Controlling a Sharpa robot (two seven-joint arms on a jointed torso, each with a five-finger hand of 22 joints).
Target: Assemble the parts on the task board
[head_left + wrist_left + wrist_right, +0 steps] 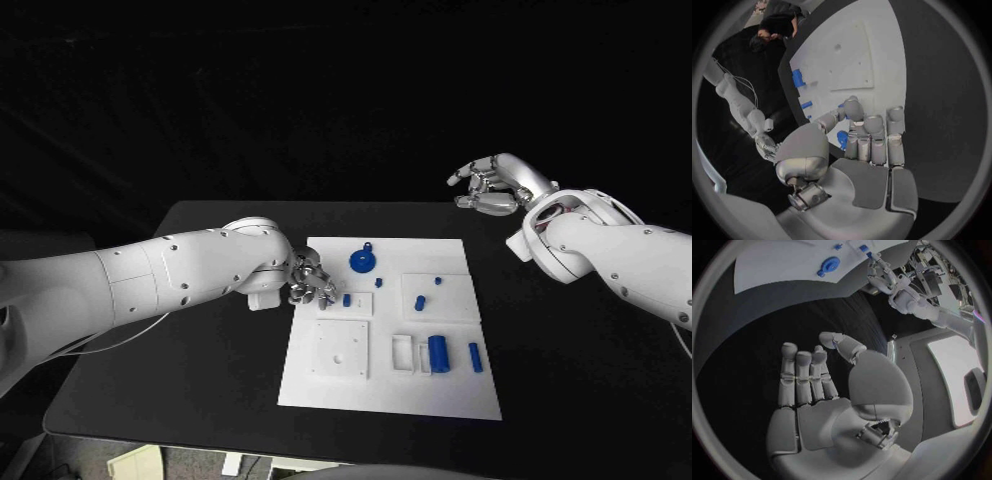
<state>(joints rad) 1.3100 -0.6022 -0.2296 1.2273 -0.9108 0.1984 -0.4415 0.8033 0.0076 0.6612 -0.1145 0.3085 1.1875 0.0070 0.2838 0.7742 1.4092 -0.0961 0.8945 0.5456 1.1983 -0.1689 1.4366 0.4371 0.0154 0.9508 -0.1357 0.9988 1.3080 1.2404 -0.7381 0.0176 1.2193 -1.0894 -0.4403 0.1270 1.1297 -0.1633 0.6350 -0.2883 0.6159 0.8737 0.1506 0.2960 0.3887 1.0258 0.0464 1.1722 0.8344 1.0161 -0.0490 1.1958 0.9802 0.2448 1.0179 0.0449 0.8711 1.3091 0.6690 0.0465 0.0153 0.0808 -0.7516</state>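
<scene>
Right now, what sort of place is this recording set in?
Probably a robotics lab or test cell: a black table against dark drapes, a white task board with small blue parts, and equipment racks at the right wrist view's edge.

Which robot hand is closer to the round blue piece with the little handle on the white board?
The left hand. It hangs over the task board's left edge, right beside the round blue part. The right hand is off the board, raised past its far right corner.

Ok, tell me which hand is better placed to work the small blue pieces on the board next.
Left. The left hand is already at the task board's edge beside a small blue part. The right hand hangs off the board, holding nothing.
</scene>
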